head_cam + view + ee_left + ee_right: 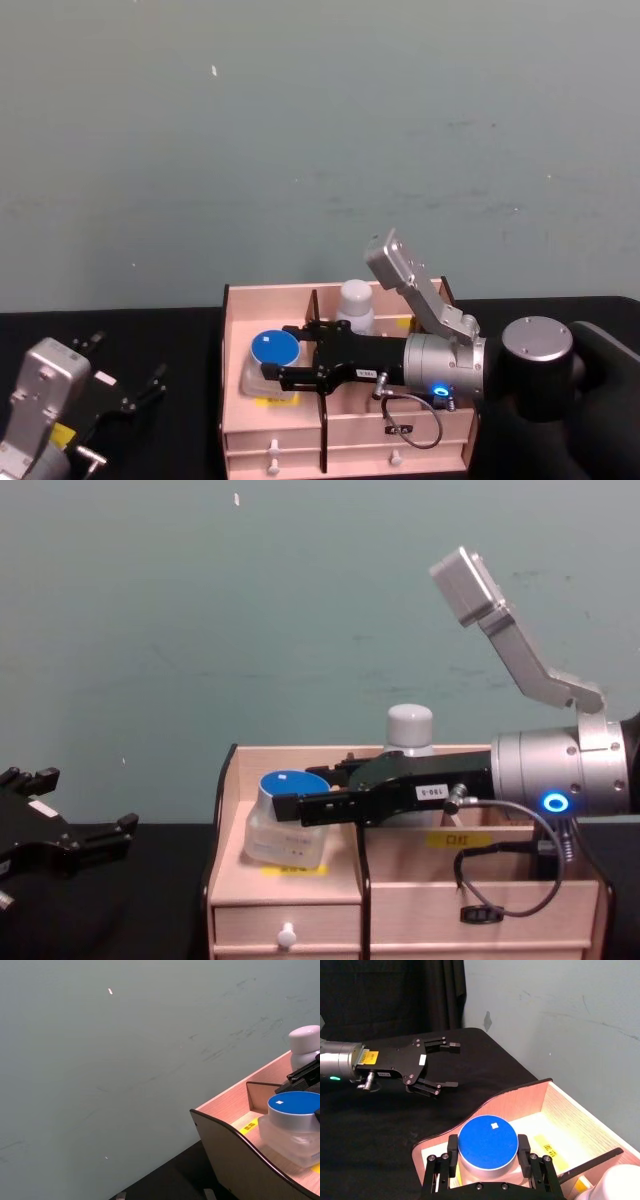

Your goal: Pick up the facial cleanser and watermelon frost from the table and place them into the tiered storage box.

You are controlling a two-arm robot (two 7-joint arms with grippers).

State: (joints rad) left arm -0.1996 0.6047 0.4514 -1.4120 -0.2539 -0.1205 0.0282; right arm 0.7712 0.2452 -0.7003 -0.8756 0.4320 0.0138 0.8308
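Note:
The watermelon frost (272,348), a squat clear jar with a blue lid (487,1141), sits slightly tilted in the left compartment of the tiered storage box (240,295). My right gripper (284,356) reaches in from the right and is shut on the jar, one finger on each side (524,1146). The facial cleanser (357,300), a white bottle with a rounded cap (411,725), stands upright in the compartment behind the gripper. My left gripper (128,362) rests open and empty over the black table left of the box; its fingers (454,1065) also appear in the right wrist view.
The wooden box (290,890) has front drawers with white knobs (287,936) and stands on a black tablecloth (180,400) against a grey-green wall. A looped cable (415,420) hangs from my right wrist over the box's right side.

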